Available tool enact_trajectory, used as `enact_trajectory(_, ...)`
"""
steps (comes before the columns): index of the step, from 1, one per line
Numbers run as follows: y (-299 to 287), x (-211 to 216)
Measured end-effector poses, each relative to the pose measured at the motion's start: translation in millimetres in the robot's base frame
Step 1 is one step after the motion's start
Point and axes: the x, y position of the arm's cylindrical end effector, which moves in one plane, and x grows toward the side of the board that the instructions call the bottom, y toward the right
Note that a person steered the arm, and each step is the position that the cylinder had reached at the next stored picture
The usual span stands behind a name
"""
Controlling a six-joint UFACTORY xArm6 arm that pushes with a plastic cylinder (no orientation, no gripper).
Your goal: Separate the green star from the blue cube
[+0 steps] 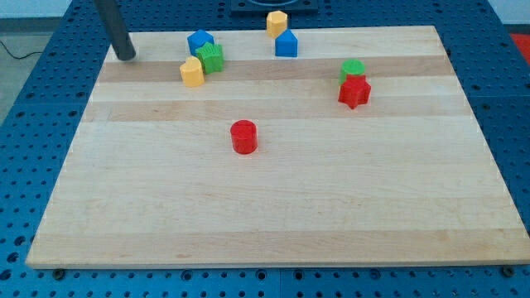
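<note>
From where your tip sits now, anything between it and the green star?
Mostly clear. My tip is at the board's top-left; the green star lies to its right. The blue cube touches the star's upper left and a yellow block its lower left, flanking the path.

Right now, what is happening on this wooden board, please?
A single arm is at the board with a dark rod. My tip rests near the board's top-left corner, left of the blue cube, touching no block. The green star sits against the blue cube, with a yellow block beside it, so the two are not yet separated.
</note>
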Motion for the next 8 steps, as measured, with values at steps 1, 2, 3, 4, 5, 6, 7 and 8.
enact_trajectory(1, 29, -33)
enact_trajectory(2, 53, -33)
enact_trajectory(3, 70, -24)
enact_trajectory(4, 97, -14)
enact_trajectory(5, 124, 1)
enact_trajectory(6, 126, 9)
enact_trajectory(7, 127, 23)
enact_trajectory(8, 155, 39)
